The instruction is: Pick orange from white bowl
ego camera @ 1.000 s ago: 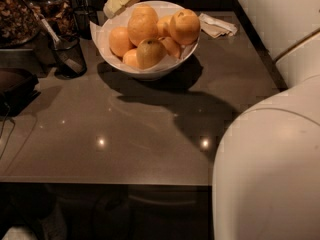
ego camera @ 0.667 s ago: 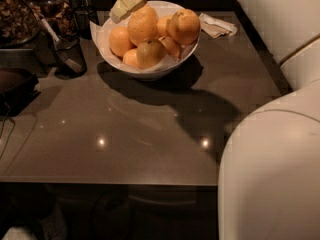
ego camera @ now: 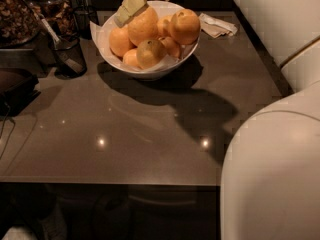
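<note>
A big thing in view is the robot's white arm (ego camera: 272, 174), a fat rounded shell filling the bottom right, with more of it running up the right edge. Bigger still is the brown glossy table (ego camera: 125, 134), with a couple of light spots reflecting off it and a big shadow under the bowl. The white bowl (ego camera: 146, 74) sits at the far middle of the table, lined with white paper and piled with fruit. The orange (ego camera: 143, 26) is right in that bowl, upper left of the pile, tall and oval. A rounder orange (ego camera: 185, 26) sits just to its right and a smaller yellowish one (ego camera: 150, 53) is in front of it. The gripper (ego camera: 133, 5) comes in from the top edge, its pale tip lying against the orange's upper left side, and it's open, not clamped. Left of the bowl there's a black mesh cup (ego camera: 67, 55), and a folded napkin (ego camera: 218, 25) lies just right of the bowl.
</note>
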Robot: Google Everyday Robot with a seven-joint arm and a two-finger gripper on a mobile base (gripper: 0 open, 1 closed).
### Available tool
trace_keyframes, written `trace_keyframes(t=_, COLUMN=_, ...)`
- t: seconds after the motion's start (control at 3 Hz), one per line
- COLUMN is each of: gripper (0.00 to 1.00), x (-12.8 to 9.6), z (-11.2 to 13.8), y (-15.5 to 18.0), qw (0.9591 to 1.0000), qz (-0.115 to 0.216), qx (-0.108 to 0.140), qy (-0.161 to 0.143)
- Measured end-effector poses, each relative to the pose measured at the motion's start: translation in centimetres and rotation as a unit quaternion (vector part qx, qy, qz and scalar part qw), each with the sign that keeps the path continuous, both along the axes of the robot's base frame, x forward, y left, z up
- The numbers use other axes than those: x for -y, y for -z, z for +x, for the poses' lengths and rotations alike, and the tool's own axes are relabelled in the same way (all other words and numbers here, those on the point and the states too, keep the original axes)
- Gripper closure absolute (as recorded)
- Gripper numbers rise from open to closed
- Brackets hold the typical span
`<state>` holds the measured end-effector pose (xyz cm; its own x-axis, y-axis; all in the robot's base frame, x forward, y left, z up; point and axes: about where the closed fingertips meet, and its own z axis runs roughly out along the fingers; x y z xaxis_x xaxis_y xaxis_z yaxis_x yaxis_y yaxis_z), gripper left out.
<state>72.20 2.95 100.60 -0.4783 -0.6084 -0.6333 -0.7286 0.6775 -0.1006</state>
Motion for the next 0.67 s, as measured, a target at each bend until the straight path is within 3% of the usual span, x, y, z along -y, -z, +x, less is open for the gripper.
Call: trace_keyframes(t=0.67, gripper=0.12, x=0.15, z=0.32, y=0.39, qw=0.9996, qz=-0.028, qx=0.010, qy=0.001)
